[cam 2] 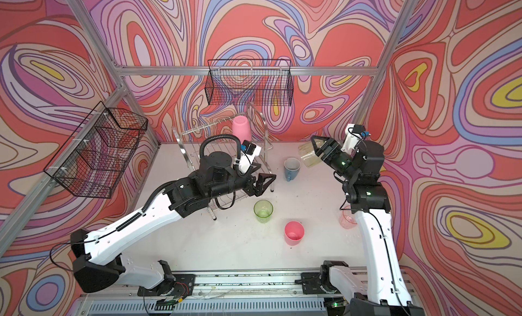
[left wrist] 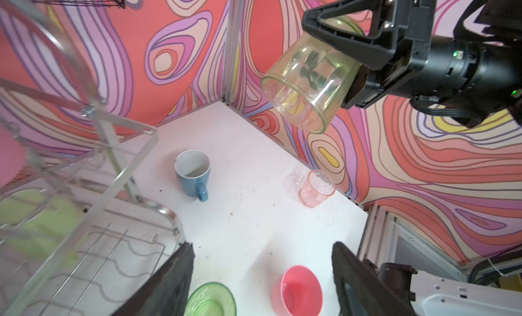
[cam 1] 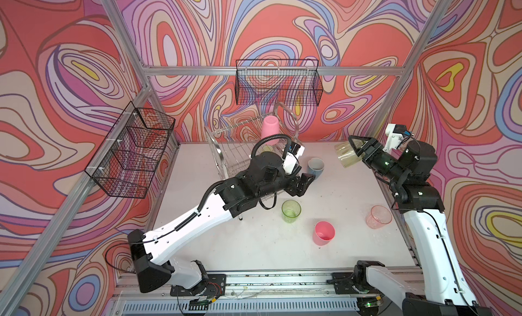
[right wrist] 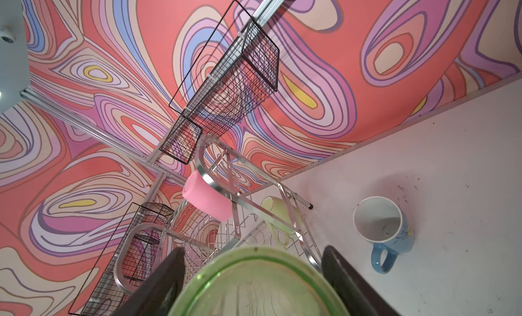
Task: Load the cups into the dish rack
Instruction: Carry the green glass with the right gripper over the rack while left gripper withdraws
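The silver dish rack [cam 1: 285,109] [cam 2: 180,148] stands at the back. An upside-down pink tumbler [cam 1: 269,129] [right wrist: 207,200] sits in its upper tier and a pale-green mug [right wrist: 278,213] lies in the lower. My left gripper [cam 1: 303,184] [left wrist: 262,248] is open and empty beside the rack's right end. My right gripper [cam 1: 353,150] [right wrist: 252,251] is shut on a clear green cup [cam 1: 346,156] [left wrist: 308,83], tilted in the air. On the table stand a blue mug [cam 1: 315,167] [left wrist: 193,173], a second clear green cup [cam 1: 291,211], a pink tumbler [cam 1: 324,233] and a clear pinkish cup [cam 1: 378,217].
One black wire basket [cam 1: 278,81] hangs on the back wall above the rack. Another black basket [cam 1: 132,150] hangs on the left wall. Aluminium frame posts [cam 1: 395,102] rise at the table's back corners. The pinkish cup is close to the right arm's base.
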Robot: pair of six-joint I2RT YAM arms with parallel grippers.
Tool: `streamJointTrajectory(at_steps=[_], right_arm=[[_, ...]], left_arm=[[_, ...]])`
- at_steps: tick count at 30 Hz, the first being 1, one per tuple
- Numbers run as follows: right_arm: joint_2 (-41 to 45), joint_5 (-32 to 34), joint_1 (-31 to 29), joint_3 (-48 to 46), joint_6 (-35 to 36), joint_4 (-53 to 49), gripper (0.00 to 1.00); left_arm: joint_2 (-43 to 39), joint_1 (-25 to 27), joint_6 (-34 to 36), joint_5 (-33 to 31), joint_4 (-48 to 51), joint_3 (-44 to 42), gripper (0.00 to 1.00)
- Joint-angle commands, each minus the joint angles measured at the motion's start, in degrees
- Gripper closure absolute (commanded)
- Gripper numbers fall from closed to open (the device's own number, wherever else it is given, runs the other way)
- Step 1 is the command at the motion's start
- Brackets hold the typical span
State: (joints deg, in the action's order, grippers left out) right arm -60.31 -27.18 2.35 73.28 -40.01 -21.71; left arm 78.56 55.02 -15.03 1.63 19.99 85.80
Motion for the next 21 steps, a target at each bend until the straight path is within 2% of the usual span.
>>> streamJointTrajectory(at_steps=[1,10,21], right_arm=[[-1.6,5.1,-5.1,2.9,5.8,-1.8,0.49],[-7.0,13.8,-17.5,8.9,12.3,-4.4,0.5],[-18.7,25.6,-32.5,23.5,22.0,-8.1,0.5]], left_arm=[[-4.6,-0.4,2.3,-6.8,9.4,0.1,0.19],[-7.9,-1.3,5.5,-19.8,25.4,10.8,0.16],[-11.7,-11.3,6.5,-19.1,33.7,15.3,0.12]])
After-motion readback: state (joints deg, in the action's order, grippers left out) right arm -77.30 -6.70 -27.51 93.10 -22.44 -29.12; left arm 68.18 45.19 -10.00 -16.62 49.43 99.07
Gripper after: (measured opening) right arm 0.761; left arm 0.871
